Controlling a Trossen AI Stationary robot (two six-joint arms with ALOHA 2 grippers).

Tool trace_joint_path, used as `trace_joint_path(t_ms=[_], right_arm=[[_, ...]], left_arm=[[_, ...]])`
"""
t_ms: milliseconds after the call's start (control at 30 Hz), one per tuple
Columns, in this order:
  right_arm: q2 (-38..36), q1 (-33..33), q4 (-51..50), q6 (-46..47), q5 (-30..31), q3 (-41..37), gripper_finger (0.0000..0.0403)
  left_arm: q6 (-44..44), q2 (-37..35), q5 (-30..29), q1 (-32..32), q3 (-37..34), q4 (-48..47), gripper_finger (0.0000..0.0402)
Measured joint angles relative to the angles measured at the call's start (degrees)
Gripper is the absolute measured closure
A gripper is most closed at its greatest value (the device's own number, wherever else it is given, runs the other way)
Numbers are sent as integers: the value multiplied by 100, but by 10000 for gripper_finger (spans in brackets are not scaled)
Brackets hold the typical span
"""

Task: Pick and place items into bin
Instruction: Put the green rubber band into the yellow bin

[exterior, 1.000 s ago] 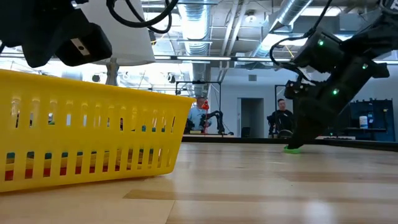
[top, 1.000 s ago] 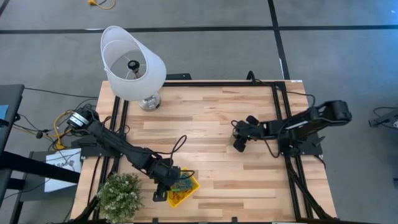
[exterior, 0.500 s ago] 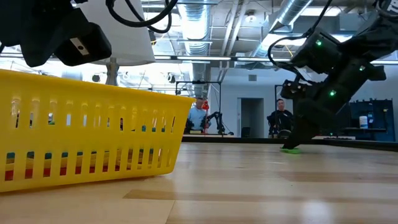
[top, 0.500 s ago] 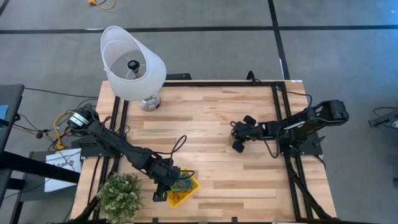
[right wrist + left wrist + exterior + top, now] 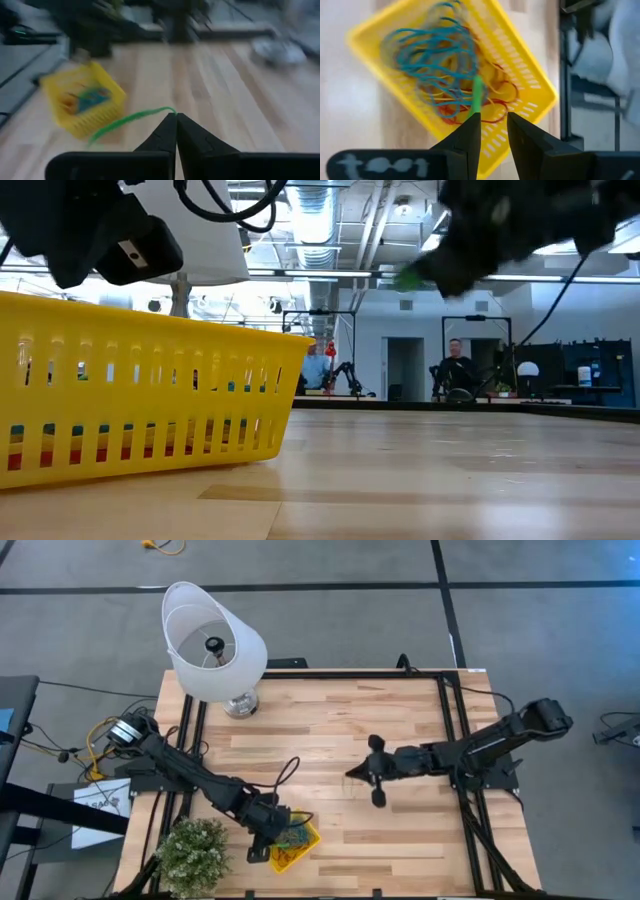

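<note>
The yellow bin point(image 5: 297, 846) sits at the table's near left and holds a tangle of blue, red and yellow rubber bands point(image 5: 447, 70). My left gripper point(image 5: 492, 120) hovers over the bin point(image 5: 530, 75), open. A green band point(image 5: 477, 95) ends right at one of its fingertips; whether they touch, I cannot tell. My right gripper point(image 5: 352, 775) is high over the middle of the table, shut on a green rubber band point(image 5: 130, 120). In the low view it is a blur point(image 5: 450, 250) near the top, well above the bin point(image 5: 140, 390). My right gripper pinches one end of the green band point(image 5: 167, 110) between the tips of its two shut fingers. The fingers reach in from the table's right side. The rest of the band trails away from the fingertips as a thin strip, lifted clear of the table.
A lamp with a white shade point(image 5: 212, 640) stands at the far left and a potted plant point(image 5: 192, 852) at the near left corner, beside the bin. Black cables point(image 5: 285, 775) loop by the left arm. Bare wood point(image 5: 330, 720) lies between the arms.
My right gripper has shut on the green band where it lay on the table. It has then risen high and swung toward the table's left, tipping from pointing down to nearly level. The band has come up clear of the wood.
</note>
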Motion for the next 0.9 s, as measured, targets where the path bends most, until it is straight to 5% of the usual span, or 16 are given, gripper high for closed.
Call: trace_joint_path(t_ms=[133,300,667,900], right_arm=[[117,304,-11,-432,-85,548,401],[727,546,-44,-692,-114,1183,402],[2971,537,-35,-1177,-1530,3305,402],[4089,539,-378,-1113,-2518,4735,402]], left_arm=[[-289,-214,-593,67,121,-599,318],[14,-749,-2241,61,439,-1818,318],[103,-1586,-4911,483,457,-1924,318],[-73,-1581,-5310,731,455,-1901,318]])
